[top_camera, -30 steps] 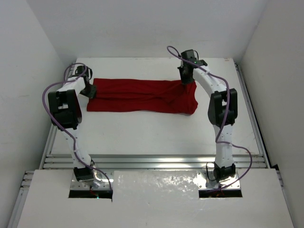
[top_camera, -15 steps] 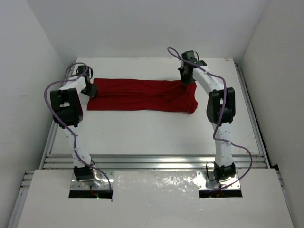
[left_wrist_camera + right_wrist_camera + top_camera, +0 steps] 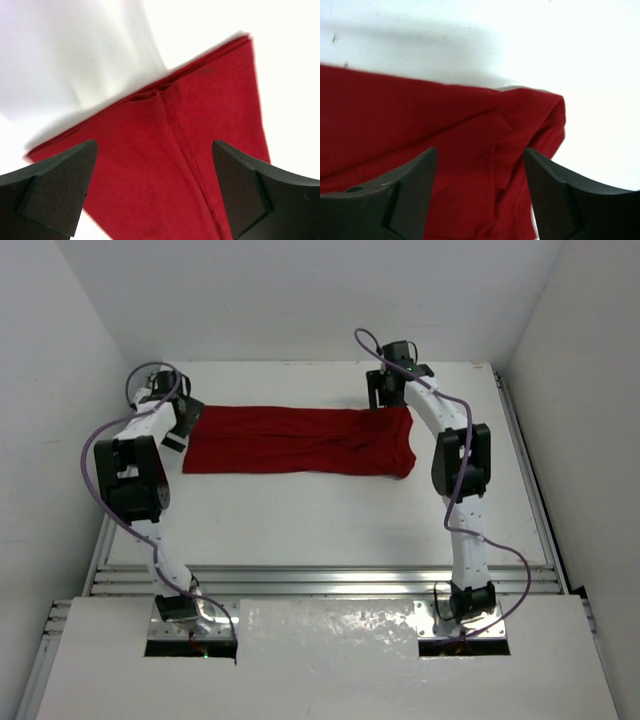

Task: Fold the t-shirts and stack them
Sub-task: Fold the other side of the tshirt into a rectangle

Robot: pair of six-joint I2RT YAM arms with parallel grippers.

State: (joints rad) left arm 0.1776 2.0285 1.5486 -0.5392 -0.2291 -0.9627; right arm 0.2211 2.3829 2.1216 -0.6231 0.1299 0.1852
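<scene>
Left arm point(image 3: 132, 475) stretched forward; right arm point(image 3: 460, 462) likewise — both jaws parted wide.

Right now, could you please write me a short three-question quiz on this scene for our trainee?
1. True or false: the left gripper is shut on the t-shirt.
2. How does the t-shirt lie on the table? A) crumpled in a heap B) as a long flat band running left to right C) draped over the table's edge
3. In a few words: what state is the right gripper in, and at which end of the t-shirt is it?

Key
1. False: its fingers stand wide apart.
2. B
3. Open, at the right end.
</scene>
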